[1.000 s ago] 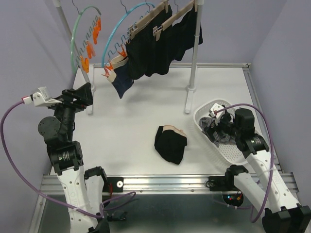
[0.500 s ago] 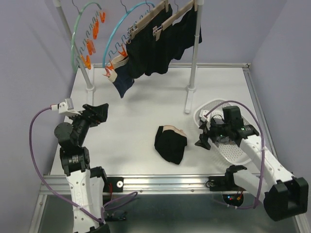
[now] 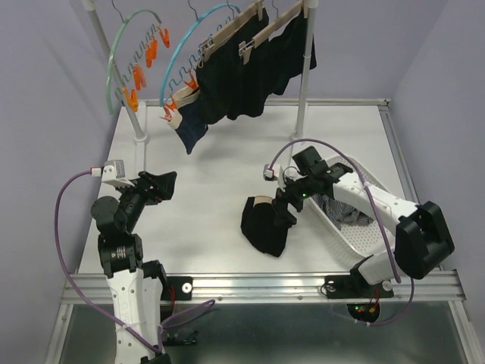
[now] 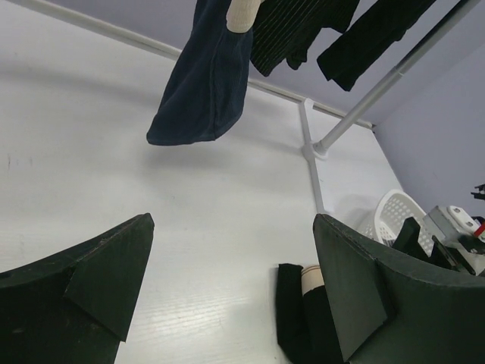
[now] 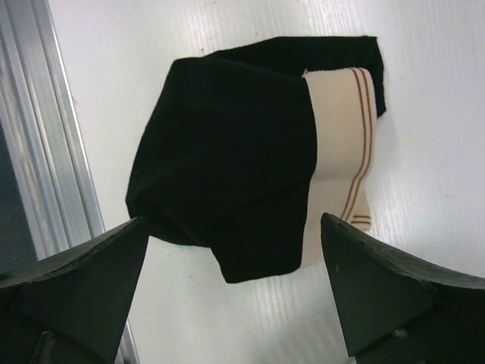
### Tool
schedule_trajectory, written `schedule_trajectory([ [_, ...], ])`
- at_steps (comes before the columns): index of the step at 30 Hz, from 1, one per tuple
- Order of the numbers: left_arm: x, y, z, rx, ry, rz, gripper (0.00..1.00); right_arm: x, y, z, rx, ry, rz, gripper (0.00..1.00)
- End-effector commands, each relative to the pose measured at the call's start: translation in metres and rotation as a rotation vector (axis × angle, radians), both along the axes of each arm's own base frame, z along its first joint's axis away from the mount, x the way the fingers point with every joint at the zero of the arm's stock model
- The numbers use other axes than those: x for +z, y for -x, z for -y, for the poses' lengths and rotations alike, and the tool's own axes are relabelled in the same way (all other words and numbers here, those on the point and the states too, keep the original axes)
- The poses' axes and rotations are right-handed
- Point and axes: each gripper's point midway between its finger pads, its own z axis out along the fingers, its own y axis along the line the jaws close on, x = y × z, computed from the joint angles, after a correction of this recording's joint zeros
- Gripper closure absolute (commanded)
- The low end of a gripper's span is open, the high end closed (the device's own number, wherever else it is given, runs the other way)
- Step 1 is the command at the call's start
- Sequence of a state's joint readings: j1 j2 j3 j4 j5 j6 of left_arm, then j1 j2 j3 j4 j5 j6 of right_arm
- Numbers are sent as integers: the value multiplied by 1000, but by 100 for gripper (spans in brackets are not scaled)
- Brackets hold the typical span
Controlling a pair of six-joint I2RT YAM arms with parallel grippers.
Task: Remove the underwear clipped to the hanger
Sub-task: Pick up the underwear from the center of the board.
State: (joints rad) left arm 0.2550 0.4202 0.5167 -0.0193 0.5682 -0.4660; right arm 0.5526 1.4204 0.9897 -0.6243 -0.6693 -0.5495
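Two pincers logged, each spread wide and empty. We found the right gripper poised directly over a black pair with a beige striped waistband, lying loose on the table near its middle. The left gripper hovered at the near left, facing the far rack. The hanging underwear, black and navy, was clipped to hangers at the far side. A white basket at the right held some cloth.

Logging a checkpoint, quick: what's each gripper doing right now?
Left gripper: open, holding nothing.
Right gripper: open, holding nothing, over the black underwear.
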Motion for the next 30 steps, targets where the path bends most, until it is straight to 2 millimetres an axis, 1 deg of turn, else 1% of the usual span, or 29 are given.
schedule_trajectory([
  [1, 15, 2, 4, -28, -48, 78, 2, 17, 2, -23, -16, -53, -63, 0],
  [2, 15, 2, 4, -29, -47, 79, 2, 17, 5, -26, -8, -61, -82, 0],
  [6, 15, 2, 5, -32, -45, 83, 2, 1, 9, -29, -15, -27, -127, 0],
  [7, 16, 2, 5, -32, -43, 85, 2, -11, 14, -28, -16, -2, -152, 0],
  [8, 16, 3, 5, -34, -43, 87, 2, -17, 10, -27, -31, 16, -141, 0],
  [9, 16, 3, 5, -34, -45, 87, 2, -22, 11, -26, -34, 27, -148, 0],
  [10, 16, 3, 6, -35, -45, 87, 2, -28, 13, -26, -34, 40, -158, 4],
  [12, 16, 3, 6, -38, -44, 88, 2, -30, 13, -26, -35, 42, -167, 11],
  [13, 16, 3, 6, -38, -43, 87, 2, -29, 12, -28, -31, 37, -166, 21],
  [15, 16, 3, 7, -40, -43, 85, 2, -26, 13, -30, -21, 22, -174, 33],
  [16, 16, 3, 6, -37, -43, 87, 2, -25, 16, -31, -12, 14, -181, 48],
  [18, 15, 3, 7, -41, -42, 84, 2, -25, 16, -31, -9, 12, -181, 66],
  [19, 15, 3, 7, -41, -42, 84, 2, -25, 16, -31, -8, 12, -180, 89],
  [20, 16, 3, 7, -40, -43, 85, 2, -25, 15, -30, -7, 13, -172, 100],
  [21, 16, 3, 7, -41, -41, 85, 2, -24, 15, -30, -1, 12, -165, 100],
  [24, 16, 4, 7, -43, -44, 88, 2, -13, 18, -27, 41, 1, -126, 99],
  [25, 16, 4, 7, -44, -45, 89, 2, -3, 17, -26, 55, -9, -93, 99],
  [26, 17, 4, 8, -46, -46, 92, 2, 3, 17, -20, 73, 1, -71, 99],
  [27, 17, 4, 9, -49, -46, 92, 2, 10, 13, -16, 67, 1, -48, 99],
  [28, 17, 4, 9, -49, -47, 92, 2, 32, 6, -16, 67, -26, 13, 100],
  [29, 17, 4, 9, -49, -45, 90, 2, 41, 2, -12, 62, -27, 44, 100],
  [30, 16, 4, 9, -51, -46, 89, 2, 50, 3, -7, 71, -21, 68, 99],
])
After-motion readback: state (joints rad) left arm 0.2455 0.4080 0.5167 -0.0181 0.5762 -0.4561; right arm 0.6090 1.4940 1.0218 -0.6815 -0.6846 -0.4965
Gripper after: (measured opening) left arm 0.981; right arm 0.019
